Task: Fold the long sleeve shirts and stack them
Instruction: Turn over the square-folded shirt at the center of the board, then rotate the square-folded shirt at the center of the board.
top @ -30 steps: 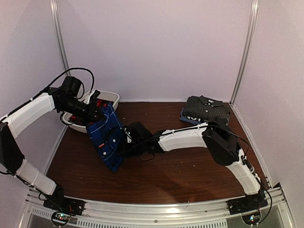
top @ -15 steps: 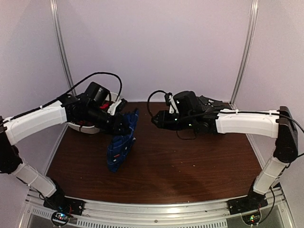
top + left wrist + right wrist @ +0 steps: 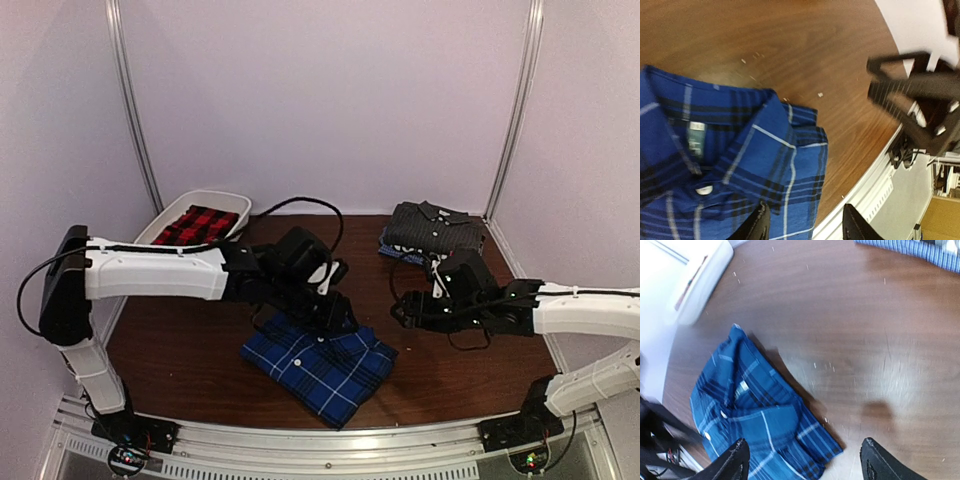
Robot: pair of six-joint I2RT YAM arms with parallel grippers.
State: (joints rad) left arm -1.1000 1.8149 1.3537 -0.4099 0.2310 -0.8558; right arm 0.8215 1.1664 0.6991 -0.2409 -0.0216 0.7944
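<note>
1. Standing apart with nothing gripped between them, the fingers [image 3: 760, 227] of the left tool [image 3: 807, 225] are seen at a moderate spread in the left wrist view. The tool is held over the collar end of the blue-and-black plaid shirt [image 3: 715, 165]. The cloth is not touched.
2. The jaws of the right tool [image 3: 805, 462] are found wide, with nothing held. Bare bench [image 3: 850, 340] is seen beneath them. In the overhead view this tool is placed near the right-hand edge of the same shirt and apart from it.
3. The blue-and-black plaid shirt is laid folded and flat on the bench, near the front and about midway between the two arms. The collar is turned towards the far side. A neck label and one white button below the collar are visible.
4. The dark charcoal striped shirt [image 3: 435, 228] is recorded folded at the far right corner of the bench. It is set on a blue striped cloth [image 3: 393, 250], whose edge shows beneath it.
5. The red-and-black plaid shirt [image 3: 195, 225] is found lying in a white tub [image 3: 237, 203] at the far left of the bench, well apart from the other two shirts.
6. Small pale specks are noted on the bench surface around the blue shirt in both wrist views.
</note>
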